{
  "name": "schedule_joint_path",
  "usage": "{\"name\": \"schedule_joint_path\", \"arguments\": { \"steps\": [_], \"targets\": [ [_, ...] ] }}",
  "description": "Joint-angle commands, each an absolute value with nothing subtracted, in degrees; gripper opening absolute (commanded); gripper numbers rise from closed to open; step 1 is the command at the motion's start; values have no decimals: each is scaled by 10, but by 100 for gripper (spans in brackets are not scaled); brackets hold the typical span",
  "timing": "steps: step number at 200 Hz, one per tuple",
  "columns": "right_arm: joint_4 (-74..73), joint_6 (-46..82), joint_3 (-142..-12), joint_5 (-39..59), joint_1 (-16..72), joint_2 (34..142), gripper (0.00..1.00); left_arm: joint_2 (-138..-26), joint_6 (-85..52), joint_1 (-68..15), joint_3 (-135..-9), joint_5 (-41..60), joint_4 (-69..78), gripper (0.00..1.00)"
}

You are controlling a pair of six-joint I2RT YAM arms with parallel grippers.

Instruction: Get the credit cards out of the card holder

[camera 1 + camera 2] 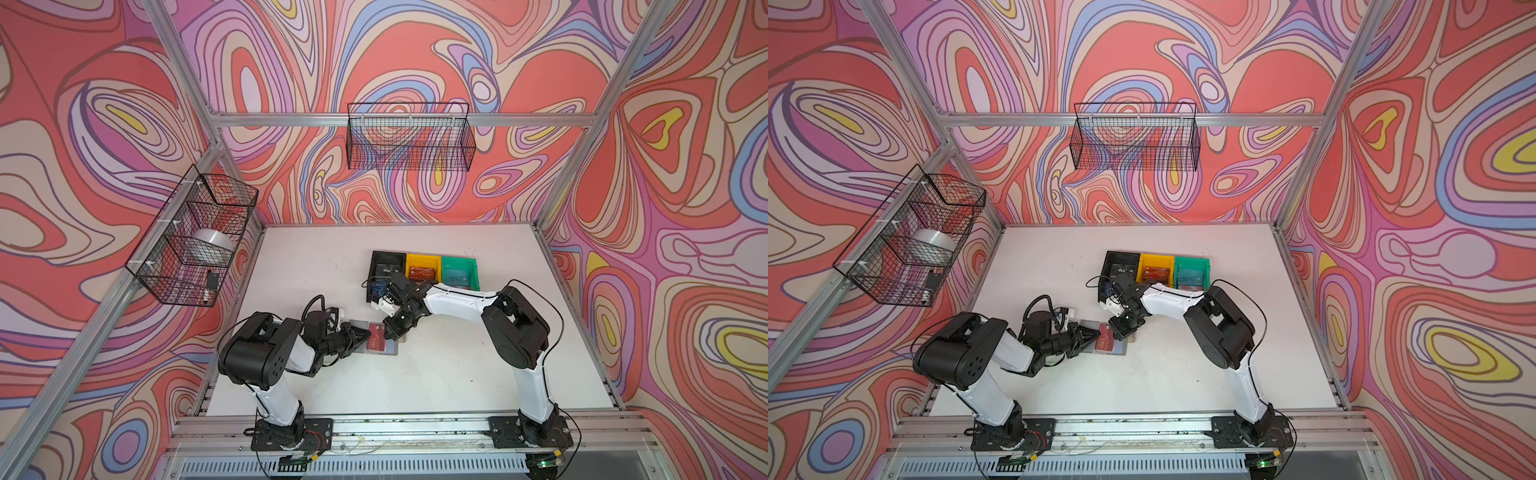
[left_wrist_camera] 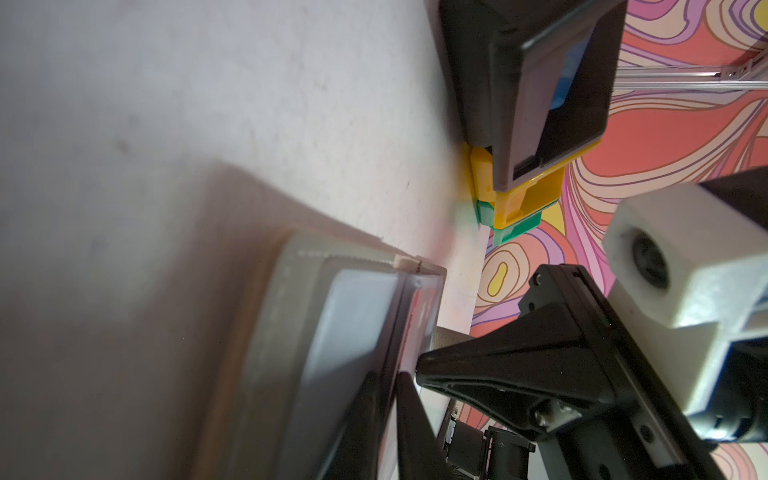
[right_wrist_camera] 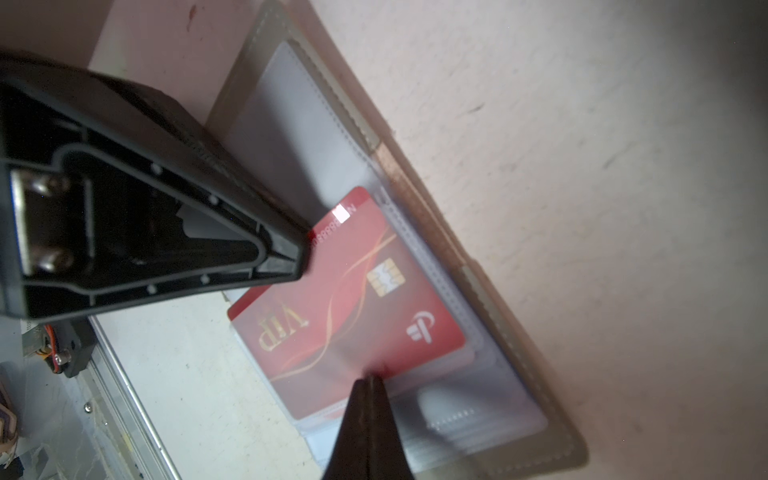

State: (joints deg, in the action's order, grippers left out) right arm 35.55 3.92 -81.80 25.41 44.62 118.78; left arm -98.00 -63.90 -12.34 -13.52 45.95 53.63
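Holder: flat grey folding card holder (image 1: 392, 351), open, frame centre; holds red plastic VIP card (image 3: 349, 307).
Bins: black plastic bin (image 1: 388, 253), yellow bin (image 1: 423, 256), green bin (image 1: 459, 259), above holder; cards inside.
Left gripper (image 1: 368, 332): nearly closed on holder sleeve.
Right gripper (image 3: 369, 384): closed on card edge.

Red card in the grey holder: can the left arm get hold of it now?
Probably yes: the left gripper sits at a jutting edge of the red card; the shut right gripper rests on another edge, out of the way.
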Motion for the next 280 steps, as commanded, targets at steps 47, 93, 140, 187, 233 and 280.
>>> {"name": "schedule_joint_path", "arguments": {
  "steps": [47,93,140,187,233,280],
  "targets": [
    [378,34,-807,246,452,1218,2,-989,-639,-114,-130,449,536,12],
    [382,32,-812,247,451,1222,2,-977,-632,-113,-141,442,509,12],
    [382,32,-812,247,451,1222,2,-964,-621,-113,-145,439,479,12],
    [384,30,-813,248,451,1222,2,-957,-619,-113,-145,434,469,11],
    [384,30,-814,248,452,1225,2,-954,-618,-113,-147,434,464,11],
    [383,30,-812,249,451,1226,2,-956,-617,-113,-146,434,465,8]
  ]
}}
